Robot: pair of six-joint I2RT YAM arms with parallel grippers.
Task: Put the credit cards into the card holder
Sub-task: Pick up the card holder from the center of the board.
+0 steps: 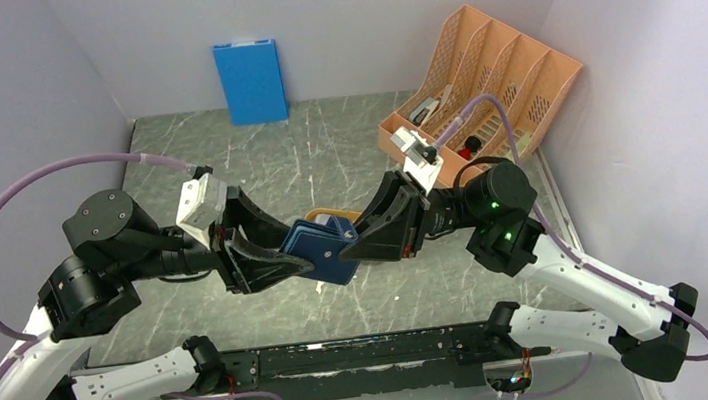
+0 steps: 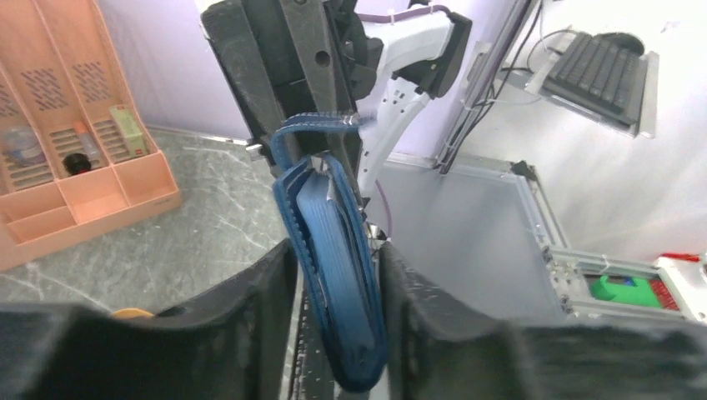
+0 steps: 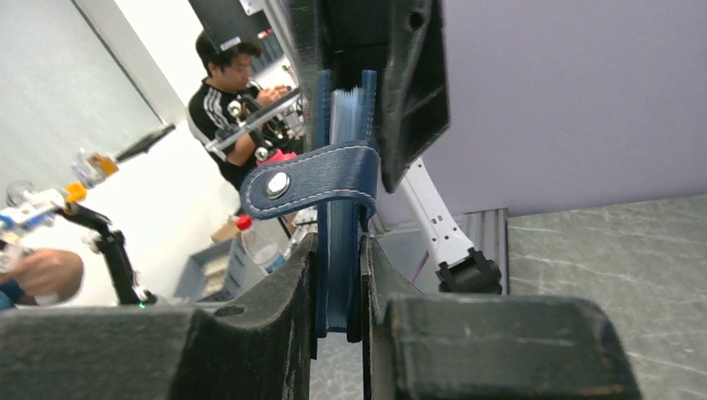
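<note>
card holder (image 1: 319,243) | clamped by right hand, left hand (image 1: 299,265) opening around it | arms angled inward

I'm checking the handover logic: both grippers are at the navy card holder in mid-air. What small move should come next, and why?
Probably keep easing the left gripper open. Only the right gripper pinches across the whole folded card holder, held off the table, so neither flap can swing open. No card shows in either grip, so freeing one gripper seems the sensible next step.

Blue panel (image 1: 250,81) against the back wall, peach slotted organizer (image 1: 516,71) far right.
</note>
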